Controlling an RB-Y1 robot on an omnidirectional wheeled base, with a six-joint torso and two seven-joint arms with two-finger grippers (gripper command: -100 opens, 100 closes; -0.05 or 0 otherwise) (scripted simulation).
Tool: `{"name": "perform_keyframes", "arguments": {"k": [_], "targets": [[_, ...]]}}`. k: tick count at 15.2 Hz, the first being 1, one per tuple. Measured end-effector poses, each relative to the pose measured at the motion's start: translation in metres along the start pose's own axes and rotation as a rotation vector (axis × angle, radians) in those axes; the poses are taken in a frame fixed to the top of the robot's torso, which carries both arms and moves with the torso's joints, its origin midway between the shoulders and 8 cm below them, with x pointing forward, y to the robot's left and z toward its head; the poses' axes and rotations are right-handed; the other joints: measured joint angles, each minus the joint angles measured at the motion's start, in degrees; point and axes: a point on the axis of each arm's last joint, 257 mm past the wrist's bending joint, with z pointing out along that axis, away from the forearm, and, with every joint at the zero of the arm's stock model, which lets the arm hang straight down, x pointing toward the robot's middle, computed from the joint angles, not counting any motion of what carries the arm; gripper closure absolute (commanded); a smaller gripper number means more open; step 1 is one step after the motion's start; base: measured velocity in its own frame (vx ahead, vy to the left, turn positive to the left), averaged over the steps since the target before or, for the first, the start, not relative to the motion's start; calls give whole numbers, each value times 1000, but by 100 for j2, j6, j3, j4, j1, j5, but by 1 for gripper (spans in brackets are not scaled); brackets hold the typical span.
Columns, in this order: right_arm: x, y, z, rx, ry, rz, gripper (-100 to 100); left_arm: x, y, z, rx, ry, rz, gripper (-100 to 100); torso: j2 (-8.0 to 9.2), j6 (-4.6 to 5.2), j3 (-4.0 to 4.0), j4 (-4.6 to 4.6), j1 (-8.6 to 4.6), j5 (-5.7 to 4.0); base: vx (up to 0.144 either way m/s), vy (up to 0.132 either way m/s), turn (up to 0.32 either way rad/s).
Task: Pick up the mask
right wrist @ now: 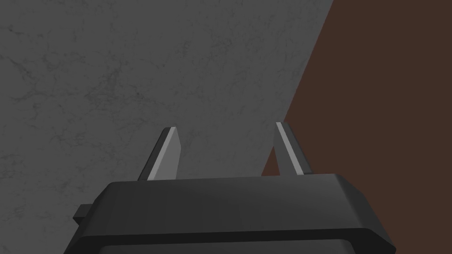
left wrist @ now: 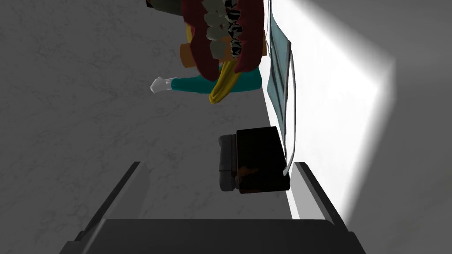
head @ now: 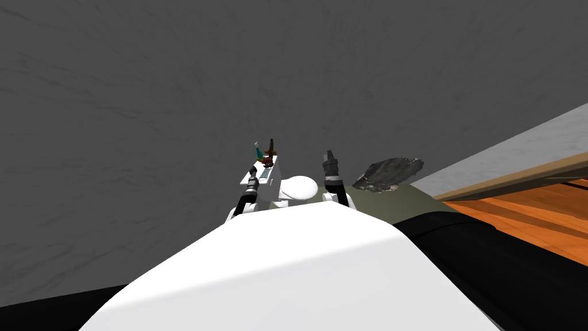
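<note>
Left gripper [left wrist: 217, 164] and right gripper [right wrist: 227, 127] fingers stand apart; the mask [left wrist: 278, 84] lies along the white tank [left wrist: 335, 110]'s edge.

The left arm [head: 246, 198] reaches forward with its forearm angled upward; the left end effector [left wrist: 217, 164] holds its two thin fingers [left wrist: 128, 189] spread wide apart; the right arm [head: 333, 183] stands beside it, seemingly raised a little higher, though both show small from above; the right end effector [right wrist: 226, 127] points forward, its fingers [right wrist: 165, 152] likewise parted.

One mask [left wrist: 279, 77], one bottle [left wrist: 190, 84], one black box [left wrist: 258, 159]
</note>
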Motion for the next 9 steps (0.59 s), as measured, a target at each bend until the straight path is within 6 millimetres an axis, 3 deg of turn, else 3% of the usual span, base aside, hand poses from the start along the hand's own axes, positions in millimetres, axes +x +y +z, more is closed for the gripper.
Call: {"name": "perform_keyframes", "arguments": {"k": [5, 9], "targets": [[0, 0, 0, 0, 0, 0, 0, 16, 8, 1, -28, -19, -84, -100, -24, 43, -48, -73, -61, 48, -2, -17, -5], [0, 0, 0, 0, 0, 0, 0, 12, -5, 1, -2, -29, -96, -100, -28, 33, -45, -63, -34, 41, 1, 52, 23]]}}
